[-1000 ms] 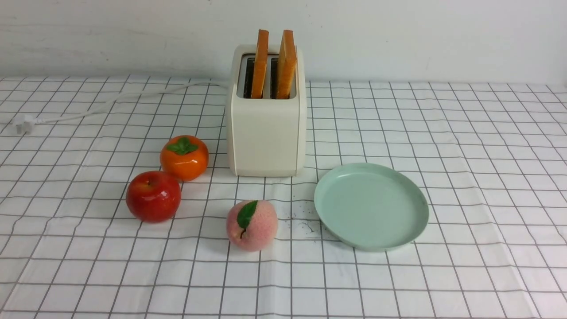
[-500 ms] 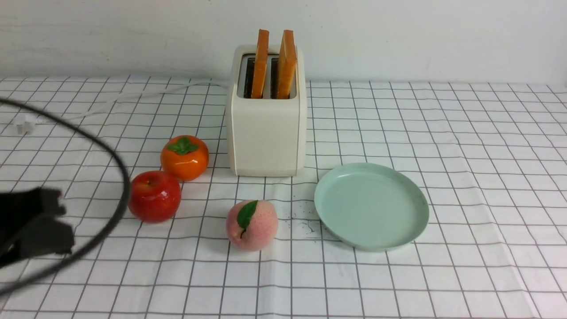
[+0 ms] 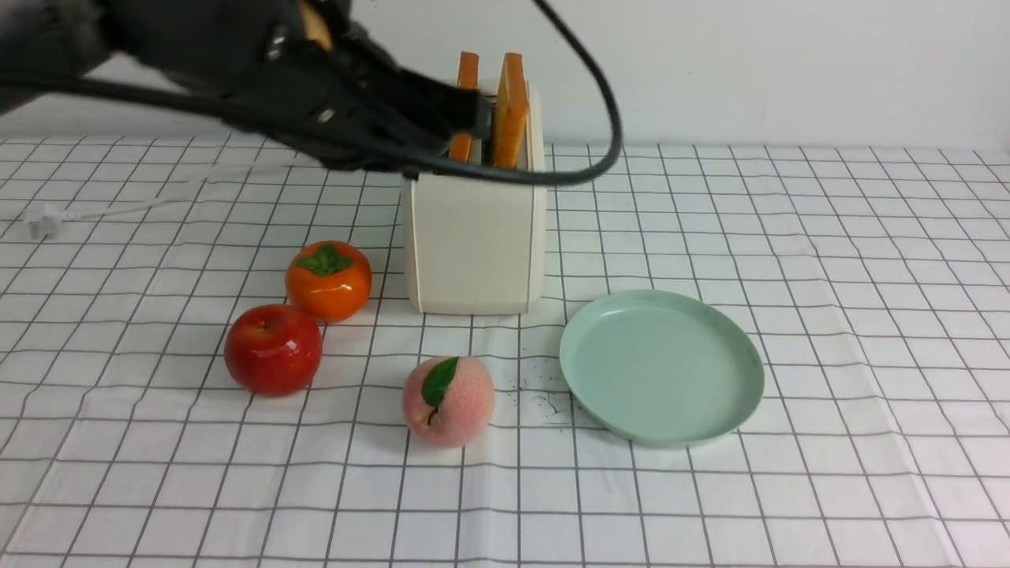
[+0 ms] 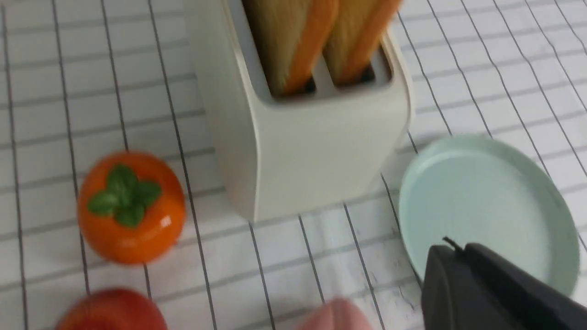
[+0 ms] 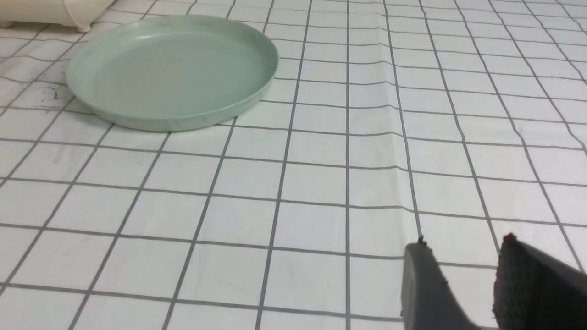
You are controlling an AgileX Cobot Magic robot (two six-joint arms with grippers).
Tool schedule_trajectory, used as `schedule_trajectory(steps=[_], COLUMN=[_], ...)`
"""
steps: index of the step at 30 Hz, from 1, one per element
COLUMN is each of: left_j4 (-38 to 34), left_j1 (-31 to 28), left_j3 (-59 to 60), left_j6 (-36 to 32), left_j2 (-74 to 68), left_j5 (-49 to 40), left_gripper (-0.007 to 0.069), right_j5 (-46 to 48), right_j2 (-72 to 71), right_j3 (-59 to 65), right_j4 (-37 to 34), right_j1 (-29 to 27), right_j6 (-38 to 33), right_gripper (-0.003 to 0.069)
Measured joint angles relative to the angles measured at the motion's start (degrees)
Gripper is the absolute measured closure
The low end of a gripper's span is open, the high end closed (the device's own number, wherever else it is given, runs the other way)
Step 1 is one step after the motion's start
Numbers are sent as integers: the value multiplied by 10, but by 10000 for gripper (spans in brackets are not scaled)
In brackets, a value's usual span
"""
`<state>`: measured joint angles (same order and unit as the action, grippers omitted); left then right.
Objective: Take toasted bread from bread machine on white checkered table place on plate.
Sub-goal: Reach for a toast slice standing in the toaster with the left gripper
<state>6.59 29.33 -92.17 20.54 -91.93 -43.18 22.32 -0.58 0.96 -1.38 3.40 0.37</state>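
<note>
The left gripper hangs at the top of the toaster, blurred, with its dark tip across the left slice. Both slices of toast stand upright in the toaster's slots. The plate, just to the toaster's right and nearer me, is bare. The left jaws are together, though the front view is smeared. The right gripper sits low over the table, on the far side of the plate from the toaster, its jaws apart on nothing.

This looks like the reach for the left slice. One finger should go down the narrow gap between the slices and pinch near the top crust. The lift should be straight up until the toast clears the slot rim, or the toaster may drag or tip.

Open cloth lies between toaster and plate. The persimmon, apple and peach crowd the toaster's left and front. The arm's cable loops past its right side at toast height and could catch the other slice.
</note>
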Motion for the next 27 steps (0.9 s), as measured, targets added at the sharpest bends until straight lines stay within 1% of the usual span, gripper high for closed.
schedule_trajectory(steps=[1,2,3,4,5,6,7,8,10,14,17,24,27], left_j4=[15,27,28,36,38,41,41,42,45,47,49,51,72], left_j1=[0,-2,-2,-7,-10,-18,-19,-27,-36,-45,-48,-48,-48], left_j3=[-30,-66,-71,-115,-135,-185,-185,-217,-242,-265,-272,-273,-273], left_j6=[8,13,14,20,21,27,27,28,30,31,31,32,32], left_j2=[-23,-48,-52,-84,-100,-140,-140,-172,-202,-245,-284,-322,-331], left_j5=[0,0,0,0,1,1,1,4,5,16,46,106,126], left_gripper=[563,515,507,431,390,290,290,229,194,175,172,172,183], right_j5=[0,0,0,0,0,0,0,0,0,0,0,0,0], right_j2=[0,0,0,0,0,0,0,0,0,0,0,0,0], right_j3=[0,0,0,0,0,0,0,0,0,0,0,0,0], right_j4=[0,0,0,0,0,0,0,0,0,0,0,0,0], right_j1=[0,0,0,0,0,0,0,0,0,0,0,0,0], right_j6=[0,0,0,0,0,0,0,0,0,0,0,0,0], right_gripper=[419,419,419,419,419,419,419,419,419,419,419,419,419])
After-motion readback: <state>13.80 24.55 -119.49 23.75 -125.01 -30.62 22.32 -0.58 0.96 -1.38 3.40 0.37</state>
